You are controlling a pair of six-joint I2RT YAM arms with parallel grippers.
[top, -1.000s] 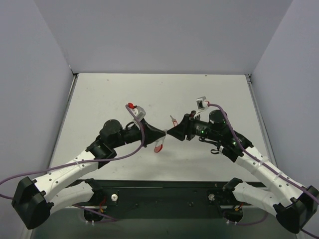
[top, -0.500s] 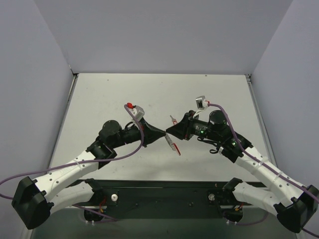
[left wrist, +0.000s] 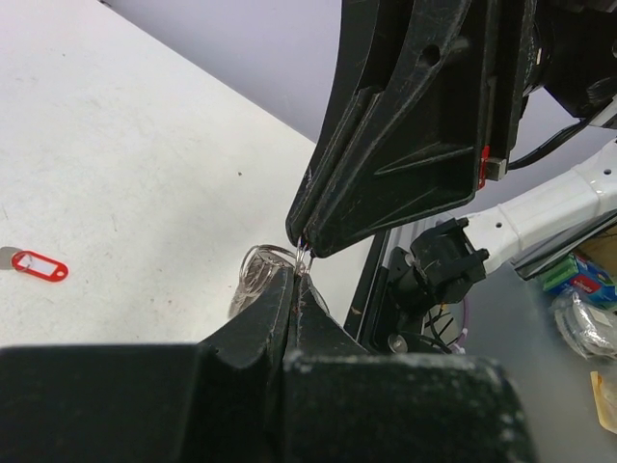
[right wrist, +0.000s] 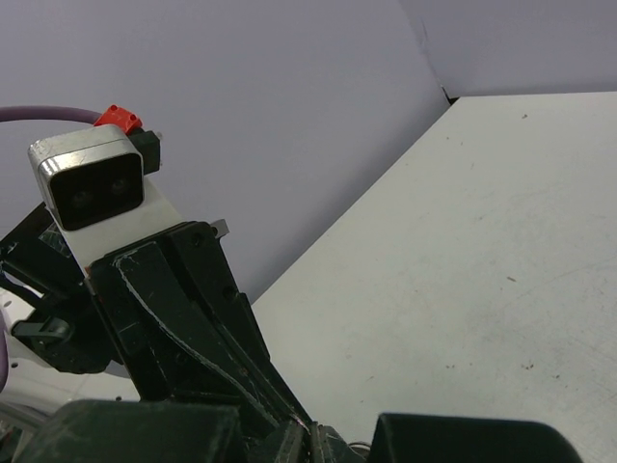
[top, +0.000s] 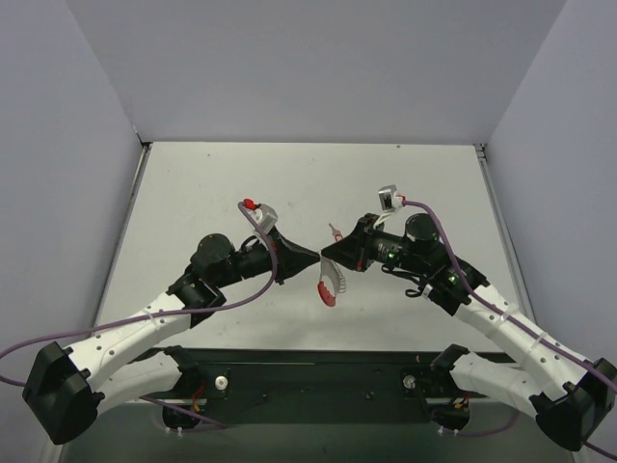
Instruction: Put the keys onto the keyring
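Observation:
The keyring [top: 330,285], a loop with a red arc and a silvery ridged band, hangs in the air just below the point where my two grippers meet tip to tip. My left gripper [top: 314,258] and right gripper [top: 326,257] are both shut on its thin wire. In the left wrist view the left gripper [left wrist: 297,274] pinches the wire, the silvery coils [left wrist: 258,273] sit beside the jaws, and the right gripper's shut fingers [left wrist: 386,154] come from above. The small key with a red head [top: 335,231] lies on the table behind the grippers; it also shows in the left wrist view [left wrist: 39,265].
Grey walls close in the white table [top: 212,193] on the left, back and right. A black base plate [top: 308,371] runs along the near edge. Purple cables [top: 260,236] loop over both arms. The right wrist view shows the left wrist camera [right wrist: 92,188] close by.
The keyring has swung under the grippers: from hanging lower-left, out to the right, now hanging just right of centre. Both arms have hardly moved and stay tip to tip.

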